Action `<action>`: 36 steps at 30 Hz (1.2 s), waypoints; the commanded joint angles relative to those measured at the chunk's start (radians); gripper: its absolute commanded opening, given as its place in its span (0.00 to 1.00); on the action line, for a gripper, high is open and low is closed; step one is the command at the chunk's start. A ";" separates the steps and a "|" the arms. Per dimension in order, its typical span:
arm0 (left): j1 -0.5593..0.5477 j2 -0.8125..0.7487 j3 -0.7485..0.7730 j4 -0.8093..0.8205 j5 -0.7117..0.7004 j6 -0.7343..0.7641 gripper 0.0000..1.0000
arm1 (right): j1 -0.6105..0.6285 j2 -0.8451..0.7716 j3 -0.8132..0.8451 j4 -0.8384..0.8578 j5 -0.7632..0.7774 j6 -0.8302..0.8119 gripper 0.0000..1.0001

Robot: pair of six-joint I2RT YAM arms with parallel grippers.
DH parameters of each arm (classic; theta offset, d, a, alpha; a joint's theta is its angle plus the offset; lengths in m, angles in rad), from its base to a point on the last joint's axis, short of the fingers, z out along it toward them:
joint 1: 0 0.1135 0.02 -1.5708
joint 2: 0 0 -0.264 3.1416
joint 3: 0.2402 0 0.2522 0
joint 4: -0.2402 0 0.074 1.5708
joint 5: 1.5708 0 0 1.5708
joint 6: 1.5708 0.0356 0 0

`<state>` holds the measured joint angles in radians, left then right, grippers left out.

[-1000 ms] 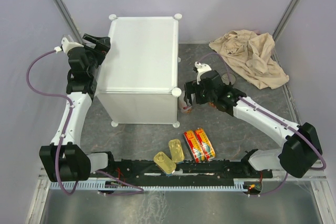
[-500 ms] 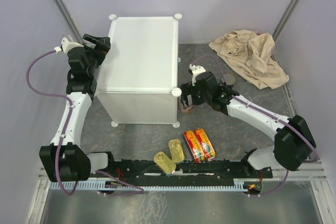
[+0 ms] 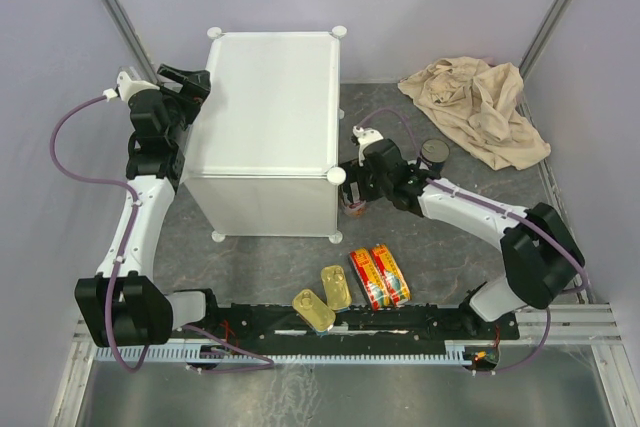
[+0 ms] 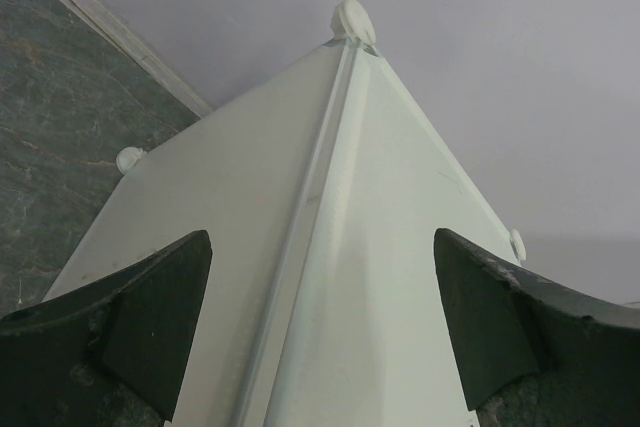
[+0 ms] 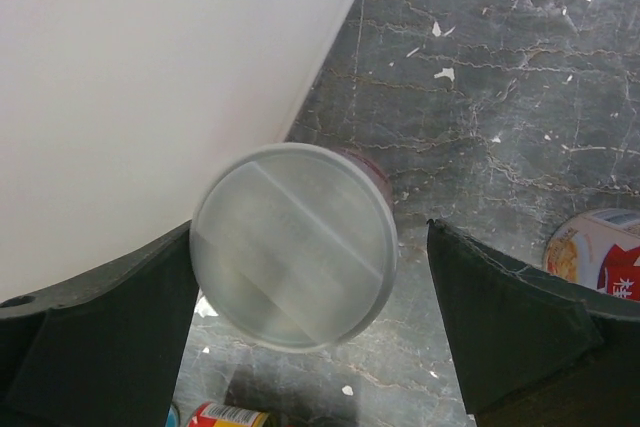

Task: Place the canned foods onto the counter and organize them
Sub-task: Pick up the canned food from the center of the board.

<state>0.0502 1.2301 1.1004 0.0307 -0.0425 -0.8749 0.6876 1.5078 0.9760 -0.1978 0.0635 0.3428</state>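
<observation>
With the right gripper's (image 5: 310,235) fingers (image 5: 505,337) spread astride the silver-lidded can (image 5: 293,245) beside the counter's (image 5: 140,77) near-right corner, centre, clench squarely, then lift straight.

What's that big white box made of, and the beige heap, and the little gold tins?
The white box looks like matte plastic panels joined by round corner knobs. The beige heap is cloth, going by its folds. The gold tins seem metal: shiny, reflective tops.
</observation>
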 commanded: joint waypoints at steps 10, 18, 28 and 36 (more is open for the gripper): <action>0.002 -0.028 0.010 0.011 0.011 -0.021 0.98 | 0.010 0.026 -0.040 0.132 0.056 -0.007 0.49; 0.001 -0.049 0.038 -0.039 -0.051 0.015 1.00 | 0.009 -0.044 -0.056 0.116 0.102 0.001 0.33; 0.002 -0.084 0.063 -0.068 -0.109 0.059 1.00 | 0.008 -0.142 -0.045 0.063 0.148 -0.004 0.29; -0.008 -0.109 0.100 -0.089 -0.157 0.102 1.00 | 0.006 -0.246 0.014 -0.022 0.191 -0.028 0.28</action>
<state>0.0498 1.1584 1.1393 -0.0727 -0.1543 -0.8383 0.6983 1.3689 0.9047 -0.2619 0.1963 0.3351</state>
